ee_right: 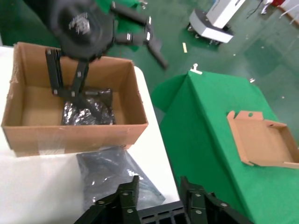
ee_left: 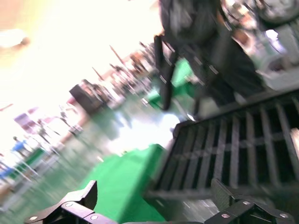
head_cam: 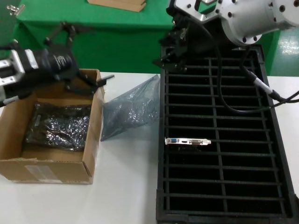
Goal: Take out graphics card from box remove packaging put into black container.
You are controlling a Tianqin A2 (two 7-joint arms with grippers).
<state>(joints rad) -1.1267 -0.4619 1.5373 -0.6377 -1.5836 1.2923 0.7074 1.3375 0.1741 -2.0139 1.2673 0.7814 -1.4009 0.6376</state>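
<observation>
One card (head_cam: 188, 141) stands on edge in a slot of the left column of the black tray (head_cam: 275, 154), about midway along its length, its silver bracket with the blue port facing up. Left of the tray an empty grey bag (head_cam: 132, 108) lies crumpled on the white table (head_cam: 126, 186), between tray and box (head_cam: 56, 170). Inside the box lies a second, filled shiny bag (head_cam: 58, 126). The left gripper (head_cam: 86, 77) hangs over the box's far right corner, its fingers spread wide and holding nothing. The right gripper (head_cam: 170, 53) hovers over the tray's far left corner; the head view does not show how it stands, but the right wrist view shows its fingers (ee_right: 126, 198) parted and empty above the loose bag. That view also shows a flat tan box (ee_right: 261, 137) on green cloth (ee_right: 205, 140), barely caught at the head view's far edge. The left wrist view is blurred, showing tray ribs and green cloth.
</observation>
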